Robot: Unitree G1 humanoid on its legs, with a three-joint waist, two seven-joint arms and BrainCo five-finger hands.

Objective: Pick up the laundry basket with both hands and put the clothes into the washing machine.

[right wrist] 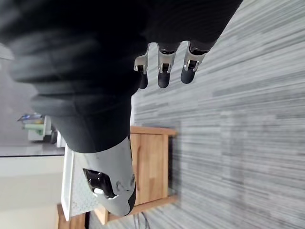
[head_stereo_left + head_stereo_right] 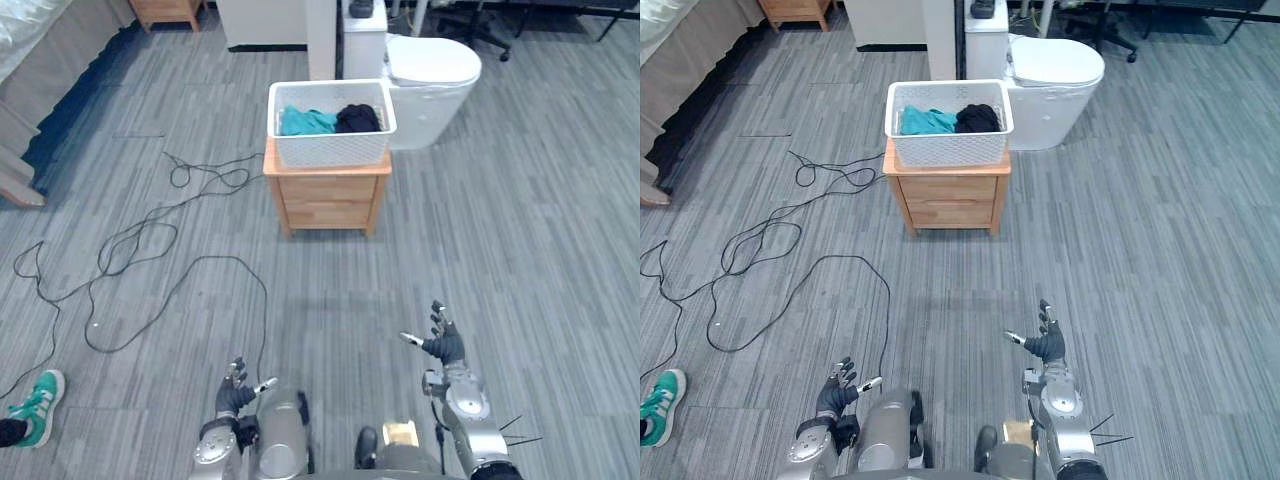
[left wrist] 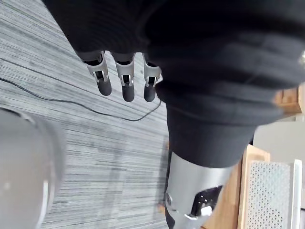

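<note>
A white perforated laundry basket [image 2: 331, 145] stands on a small wooden nightstand [image 2: 326, 198] ahead of me, with a teal garment [image 2: 305, 122] and a black garment [image 2: 357, 118] inside. My left hand [image 2: 236, 394] hangs low at the bottom of the eye views, fingers relaxed and holding nothing. My right hand [image 2: 443, 347] is a little higher and further forward, fingers straight and spread, also holding nothing. Both are well short of the basket, with bare floor between. The left wrist view shows the left hand's fingers [image 3: 125, 82] straight, and the right wrist view shows the right hand's fingers [image 1: 162, 70] straight.
A white toilet [image 2: 430, 75] stands just behind and right of the nightstand. Black cables [image 2: 140, 245] loop over the grey plank floor to the left. A bed edge [image 2: 40, 60] runs along the far left. A person's green shoe [image 2: 38, 405] shows at the lower left.
</note>
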